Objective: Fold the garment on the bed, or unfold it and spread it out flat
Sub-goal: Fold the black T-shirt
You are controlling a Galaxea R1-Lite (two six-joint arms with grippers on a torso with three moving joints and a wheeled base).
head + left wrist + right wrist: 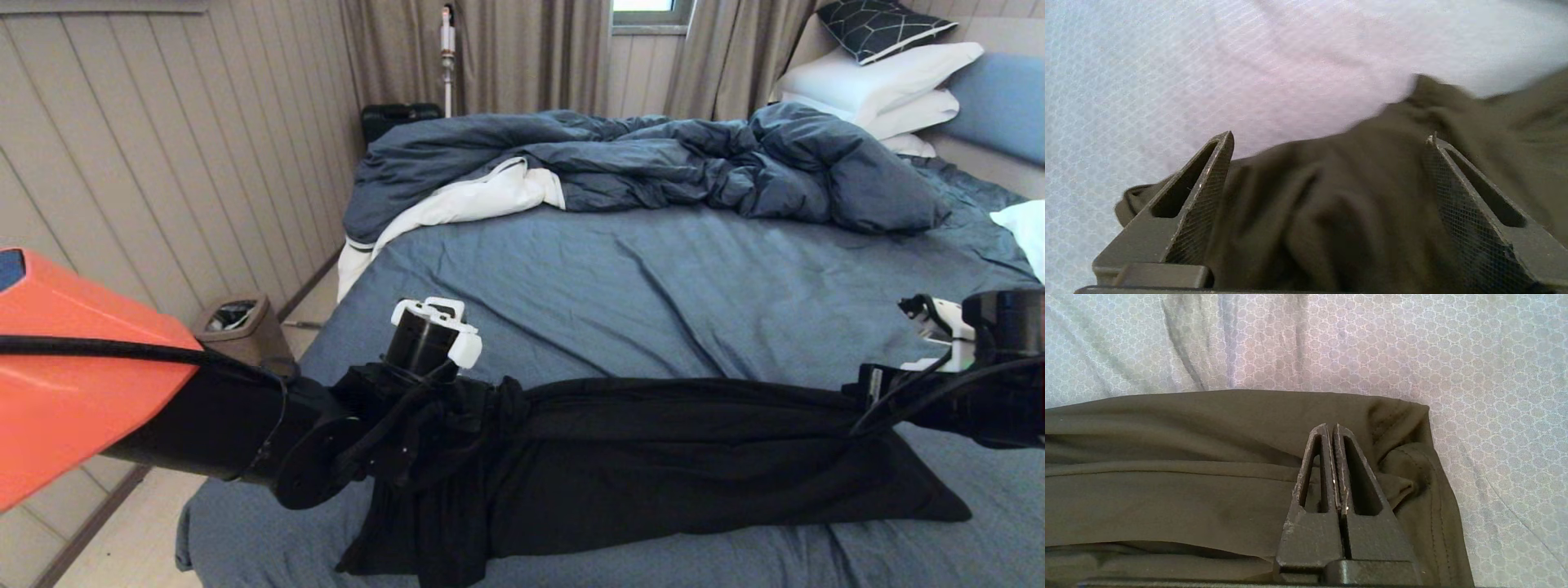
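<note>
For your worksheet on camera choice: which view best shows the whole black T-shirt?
The head view: the thin black T-shirt stretches across the slate-blue bed in one long bunched band. The left wrist view shows only rumpled folds; the right wrist view only one hemmed end.

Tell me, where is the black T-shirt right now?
In the head view, the black T-shirt lies stretched across the bed's near edge, between the two arms, well short of the rumpled duvet.

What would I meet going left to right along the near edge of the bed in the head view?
Left arm → left hand, open over the bunched end of the garment → the garment's long stretch across the bed → right hand, shut at its other end.
</note>
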